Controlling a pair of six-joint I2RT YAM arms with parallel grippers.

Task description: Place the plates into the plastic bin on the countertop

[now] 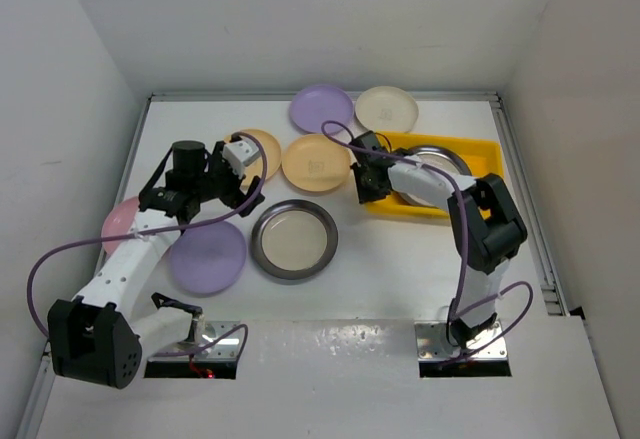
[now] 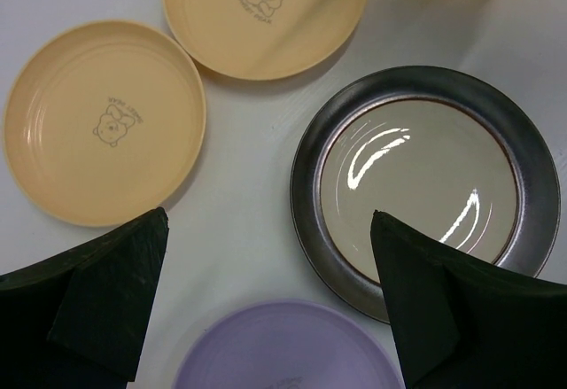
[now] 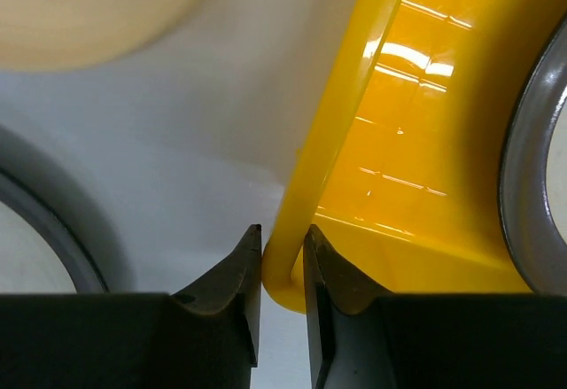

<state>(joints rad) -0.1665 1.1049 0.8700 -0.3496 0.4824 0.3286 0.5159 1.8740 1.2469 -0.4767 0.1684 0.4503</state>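
Seven round shallow plates lie on the white table [image 1: 400, 269]: two lilac [image 1: 322, 107], two pale orange [image 1: 316, 162], one cream [image 1: 387, 109], one pink [image 1: 115, 221], one dark-rimmed [image 1: 293, 240]. One more dark-rimmed plate [image 1: 445, 159] sits in the bright yellow plastic bin [image 1: 480, 147]. Right claw [image 3: 282, 243] pinches the bin's wall; left claw [image 2: 270, 219] gapes wide, empty.

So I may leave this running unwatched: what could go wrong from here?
The right hand pinches the plastic bin by its thin wall; if it pulls or lifts, the bin may slip free or tilt, shifting the dark-rimmed plate inside. The open left hand hangs with the lilac plate and a pale orange plate close below; coming down, a finger could knock either.
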